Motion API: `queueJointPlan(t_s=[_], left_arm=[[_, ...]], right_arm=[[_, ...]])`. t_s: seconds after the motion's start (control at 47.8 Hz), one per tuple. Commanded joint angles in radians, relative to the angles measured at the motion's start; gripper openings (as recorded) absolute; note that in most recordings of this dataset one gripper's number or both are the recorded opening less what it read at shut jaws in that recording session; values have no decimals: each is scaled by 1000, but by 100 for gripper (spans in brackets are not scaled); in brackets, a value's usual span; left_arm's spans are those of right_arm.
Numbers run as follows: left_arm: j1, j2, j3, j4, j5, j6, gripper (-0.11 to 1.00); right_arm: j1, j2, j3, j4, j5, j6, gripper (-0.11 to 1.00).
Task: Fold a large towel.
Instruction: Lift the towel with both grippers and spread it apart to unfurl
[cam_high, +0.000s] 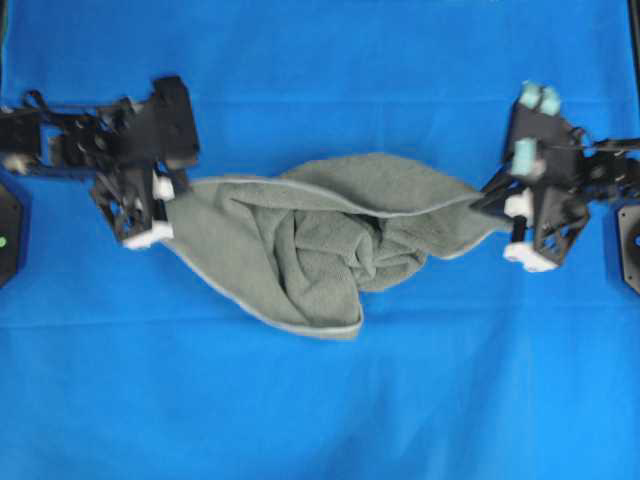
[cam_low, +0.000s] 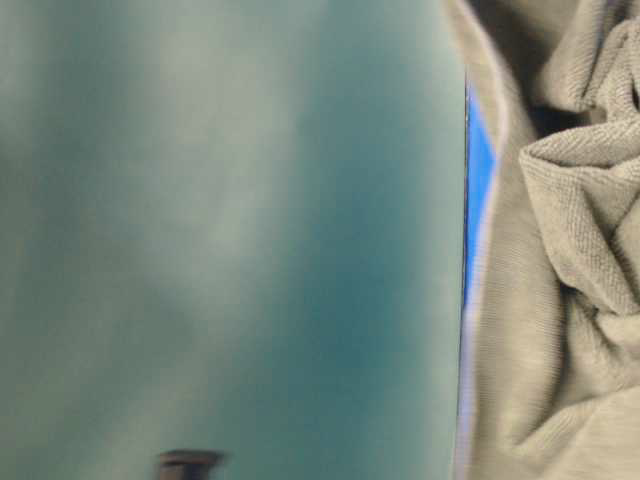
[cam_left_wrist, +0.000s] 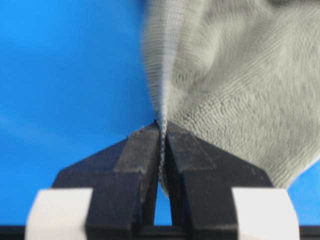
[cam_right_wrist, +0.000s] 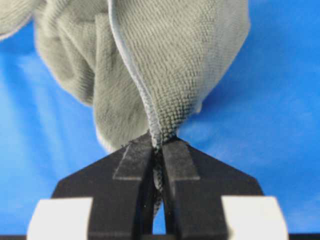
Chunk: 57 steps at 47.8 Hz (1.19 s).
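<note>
While both my claws pinch the towel (cam_high: 330, 235) | left gripper (cam_left_wrist: 161, 142) at nine o'clock, right gripper (cam_right_wrist: 157, 150) at three, clamped on hem | step: spreading, probably | next: pull apart evenly.

No text, label, brand, number or sign can be read in any view; every surface in sight is plain and carries no lettering at all.

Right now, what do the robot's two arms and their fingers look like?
Both arms are black skeletal frames with white blocks near the ends. The left gripper and right gripper have flat, matte black tapering fingers on white mounts. The right arm carries pale teal caps.
</note>
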Motion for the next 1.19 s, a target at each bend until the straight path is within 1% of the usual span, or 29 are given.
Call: queueJointPlan(t_s=[0.0, 0.125, 0.146, 0.209, 0.356, 0.439, 0.46, 0.502, 0.586, 0.648, 0.711, 0.795, 0.837, 0.92, 0.941, 1.025, 1.046, 1.067, 1.129, 1.171], left_arm=[[32, -87, -64, 2, 83, 20, 1], [69, -179, -138, 12, 150, 78, 1], [77, -192, -150, 14, 160, 89, 1], [103, -221, -192, 15, 179, 130, 1], [176, -255, -304, 15, 213, 252, 1], [224, -253, -374, 17, 222, 262, 1], [236, -250, -393, 17, 225, 264, 1], [261, -247, -430, 17, 235, 264, 1], [293, -238, -492, 17, 245, 264, 1], [298, -230, -531, 17, 262, 262, 1], [288, -227, -561, 9, 288, 258, 1], [244, -235, -586, 5, 328, 242, 1], [215, -245, -597, 3, 348, 230, 1], [135, -272, -618, 0, 377, 221, 1], [101, -282, -626, 0, 385, 215, 1], [11, -313, -646, 0, 399, 192, 1], [-11, -318, -650, 0, 399, 181, 1], [-34, -325, -657, 0, 399, 172, 1], [-89, -341, -667, 0, 400, 135, 1], [-124, -354, -675, 0, 400, 98, 1]], right_arm=[[-2, -81, -52, -26, 75, 0, 0], [-3, -184, -123, -100, 192, 5, 0], [-6, -209, -143, -124, 219, 8, 0], [-14, -247, -190, -178, 267, 9, 0], [-58, -296, -296, -305, 353, 11, 0], [-104, -298, -345, -380, 382, 11, 0], [-126, -298, -365, -408, 393, 11, 0], [-156, -295, -388, -443, 407, 11, 0], [-215, -285, -434, -486, 425, 11, 0], [-245, -276, -463, -491, 434, 11, 0], [-255, -272, -489, -491, 446, 12, 0], [-249, -272, -528, -466, 474, 14, 0], [-236, -275, -557, -422, 494, 14, 0], [-204, -279, -612, -316, 517, 12, 0], [-193, -281, -627, -288, 520, 12, 0], [-141, -285, -675, -167, 520, 11, 0], [-117, -287, -690, -124, 520, 11, 0], [-100, -287, -699, -94, 520, 9, 0], [-46, -288, -723, -25, 518, 8, 0], [-8, -288, -733, 12, 514, 6, 0]])
